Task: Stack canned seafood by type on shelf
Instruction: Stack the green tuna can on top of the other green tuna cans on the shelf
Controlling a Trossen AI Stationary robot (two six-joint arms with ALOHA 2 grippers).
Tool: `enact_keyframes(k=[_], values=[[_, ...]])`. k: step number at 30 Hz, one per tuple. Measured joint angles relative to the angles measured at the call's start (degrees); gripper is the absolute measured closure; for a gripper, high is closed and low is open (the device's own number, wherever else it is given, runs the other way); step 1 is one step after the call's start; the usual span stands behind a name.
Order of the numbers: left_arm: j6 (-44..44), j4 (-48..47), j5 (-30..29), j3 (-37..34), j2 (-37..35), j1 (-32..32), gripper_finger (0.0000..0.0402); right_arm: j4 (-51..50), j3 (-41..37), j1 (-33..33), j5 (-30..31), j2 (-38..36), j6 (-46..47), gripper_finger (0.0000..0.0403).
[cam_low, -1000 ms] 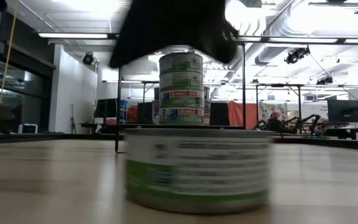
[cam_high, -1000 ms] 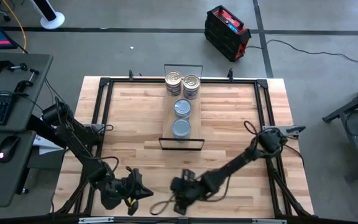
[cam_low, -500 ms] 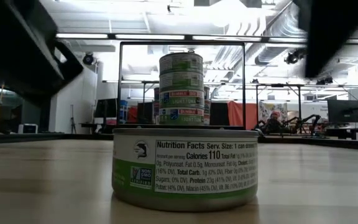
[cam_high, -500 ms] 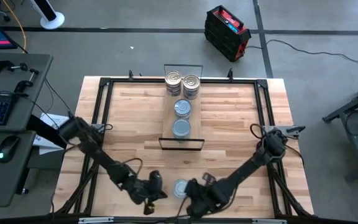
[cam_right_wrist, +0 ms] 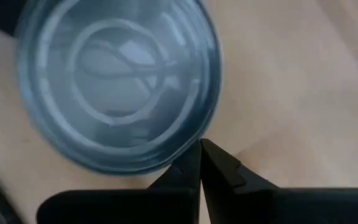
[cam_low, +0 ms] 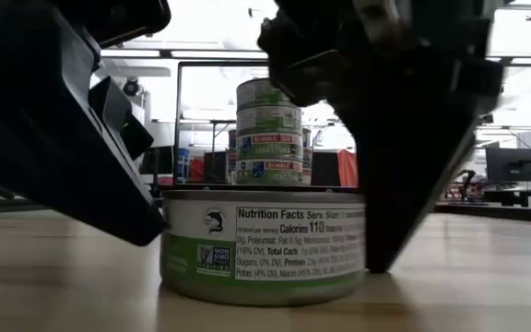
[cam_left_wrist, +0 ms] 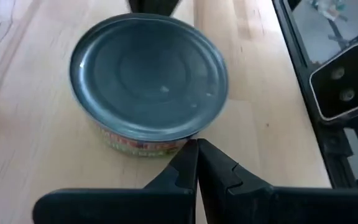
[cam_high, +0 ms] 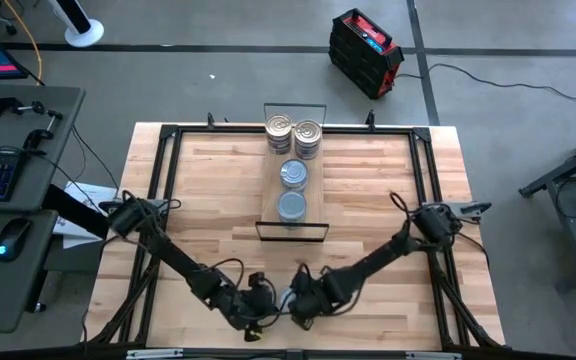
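Observation:
One tin of canned seafood stands upright on the tabletop near the front edge. It has a blue-grey top and a green-and-white label. My left gripper, shut, is at its left side and my right gripper, shut, at its right side. They hide most of the tin in the high view. The shelf lies at the table's far middle. On it stand two stacks with silver-gold lids and two stacks of blue-grey-topped tins. My left gripper has its shut fingertips against the tin's side wall, low on the left side. It comes slanting down from the table's left. The tin stands flat on the table. My right gripper has its shut fingertips low at the tin's wall on the right side. It points steeply down. In the low view its finger stands against the tin's right wall.
A black frame runs along the table's edges. The shelf's wire end frame stands between the tin and the stacks. Bare tabletop lies to the left and right of the shelf.
My left gripper has swung in from the near left toward the right and down to the tin's left side. My right gripper, over the tin a second ago, drew off to the right and has come back to its right side. The tin has slid slightly left.

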Motion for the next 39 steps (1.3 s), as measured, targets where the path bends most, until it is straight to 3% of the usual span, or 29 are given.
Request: enact_keyframes(k=[13, 23, 39], values=[[-1.62, -0.18, 0.29, 0.01, 0.14, 1.22, 0.0401, 0.70, 0.69, -4.04, 0.55, -0.04, -12.83, 0.0403], [-2.06, -3.78, -0.25, 0.17, 1.49, 0.84, 0.0401, -4.13, 6.31, -1.15, 0.08, -0.92, -14.53, 0.0403], [-1.58, -2.89, -0.34, 0.00, 1.51, 0.97, 0.0401, -3.03, 10.46, 0.54, 2.54, -1.11, -14.36, 0.0403]])
